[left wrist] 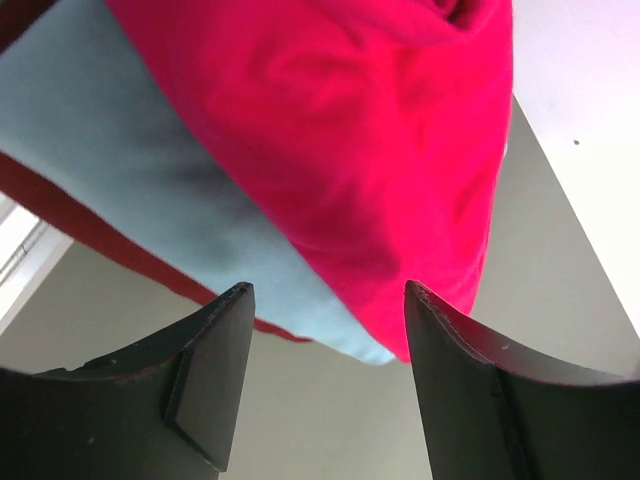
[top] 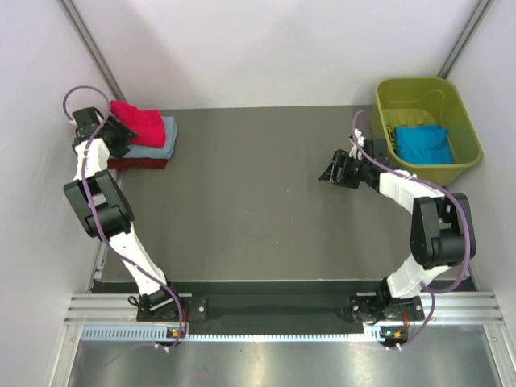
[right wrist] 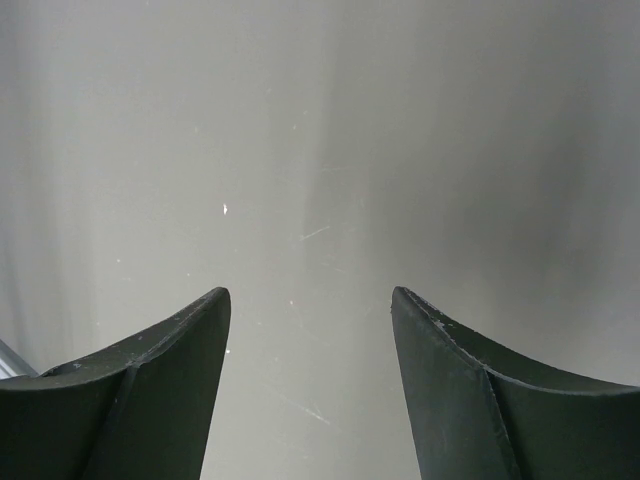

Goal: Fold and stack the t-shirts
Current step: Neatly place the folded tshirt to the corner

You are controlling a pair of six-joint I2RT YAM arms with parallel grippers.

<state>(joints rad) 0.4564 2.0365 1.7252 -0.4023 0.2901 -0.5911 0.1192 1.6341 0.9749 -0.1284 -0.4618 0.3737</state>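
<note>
"So, how many tees?"
"Four – three stacked at the far left corner of the table (top: 242,201): bright red tee (top: 137,119) on top, blue-grey tee (top: 164,142) under it, dark red tee (top: 141,164) lowest; one bright blue tee (top: 422,143) lies in the olive-green tub (top: 463,113), far right."
"And the arms?"
"Two; the left arm (top: 101,201) reaches to the stack, left gripper (left wrist: 325,290) with jaws apart, pointing at the red cloth; the right arm (top: 439,230) is bent at the elbow, right gripper (right wrist: 310,295) hovering over the table – jaws apart, holding nothing."

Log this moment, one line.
top to bottom: bright red tee, blue-grey tee, dark red tee | left gripper: open at them | right gripper: open | bright blue tee: in tub
</note>
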